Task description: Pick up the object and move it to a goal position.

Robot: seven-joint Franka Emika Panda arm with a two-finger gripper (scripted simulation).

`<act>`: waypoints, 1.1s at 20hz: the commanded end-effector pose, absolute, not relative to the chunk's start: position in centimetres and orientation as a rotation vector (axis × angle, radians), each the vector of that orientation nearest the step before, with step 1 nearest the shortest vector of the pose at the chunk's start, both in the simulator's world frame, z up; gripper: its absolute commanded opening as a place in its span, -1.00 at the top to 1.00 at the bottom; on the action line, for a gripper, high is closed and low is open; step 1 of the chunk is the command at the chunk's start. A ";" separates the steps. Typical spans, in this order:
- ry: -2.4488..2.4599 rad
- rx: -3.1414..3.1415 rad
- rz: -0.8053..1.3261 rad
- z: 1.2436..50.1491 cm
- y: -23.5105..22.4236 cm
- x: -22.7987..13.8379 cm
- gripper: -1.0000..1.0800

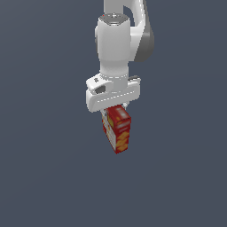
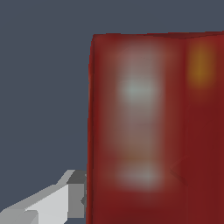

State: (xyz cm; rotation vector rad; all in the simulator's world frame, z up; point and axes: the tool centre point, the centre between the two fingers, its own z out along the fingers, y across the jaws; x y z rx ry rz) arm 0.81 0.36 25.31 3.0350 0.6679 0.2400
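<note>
The object (image 1: 118, 129) is a tall red cracker box printed with orange-yellow crackers, and a pale panel shows on its broad side. It hangs slightly tilted right under the white hand of the arm. My gripper (image 1: 116, 110) is shut on its upper end, and the box and hand hide the fingertips in the exterior view. In the wrist view the box (image 2: 148, 127) fills most of the picture as a blurred red face. One grey finger (image 2: 70, 197) presses against its edge. The other finger is hidden behind the box.
A plain dark grey-blue ground lies all around and below the box in both views. The white arm (image 1: 116, 44) rises straight up above the hand. No other object, container or edge shows.
</note>
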 end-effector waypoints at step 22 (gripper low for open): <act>0.718 2.668 1.220 53.0 -3.5 -0.7 1.00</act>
